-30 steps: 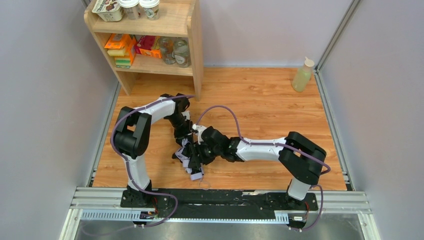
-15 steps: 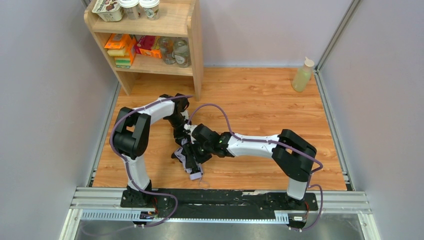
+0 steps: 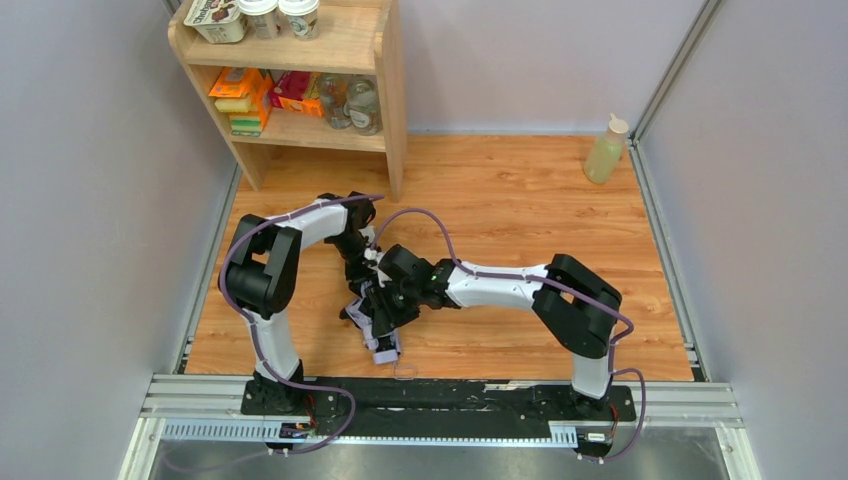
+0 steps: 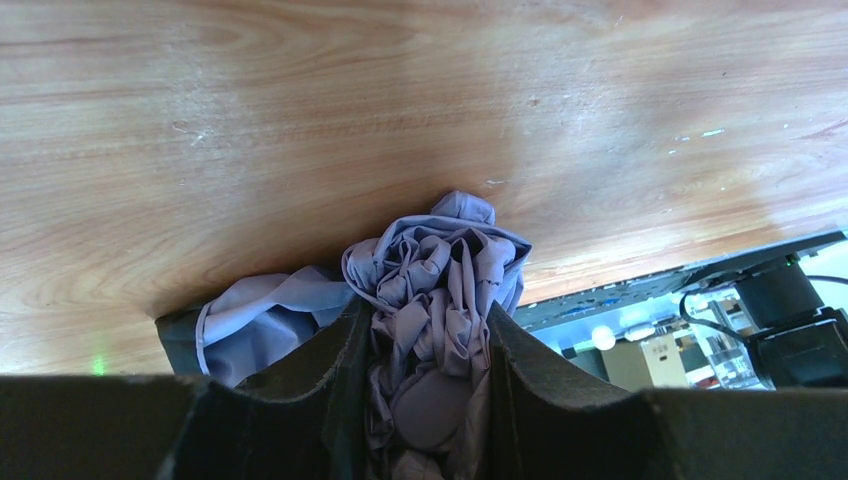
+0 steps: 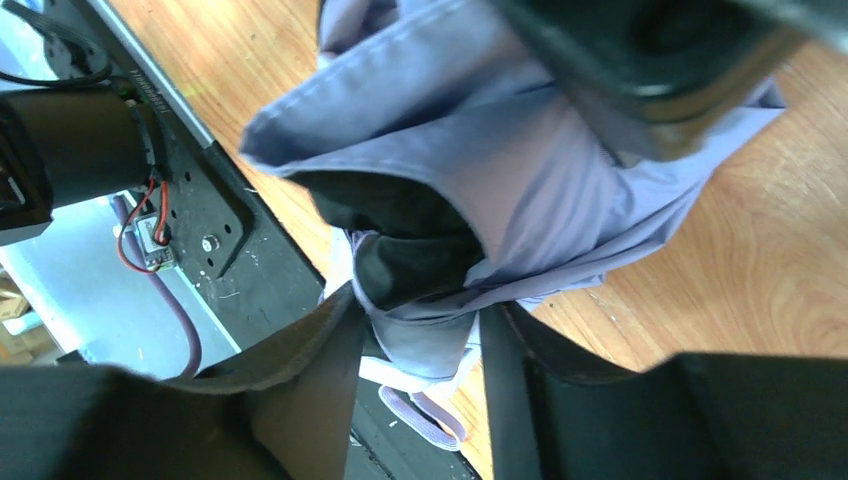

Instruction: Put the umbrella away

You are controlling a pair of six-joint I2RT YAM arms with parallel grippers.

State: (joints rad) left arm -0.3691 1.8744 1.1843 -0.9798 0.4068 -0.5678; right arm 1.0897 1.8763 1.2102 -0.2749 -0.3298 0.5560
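Bunched lilac umbrella (image 3: 385, 346) lies on the tabletop (image 3: 520, 210), around 7 o'clock of centre. The left gripper (image 4: 430, 330) clamps its crumpled fabric from 12 o'clock. The right gripper (image 5: 415, 340) is part open around a fold from 3 o'clock.

— Can any lettering be read?
— Print is seen on the carton (image 3: 215, 18) atop the shelf (image 3: 395, 90), but it is too blurred to be read.
— And the boxes (image 3: 240, 95) below?
— Nothing legible is found there either.
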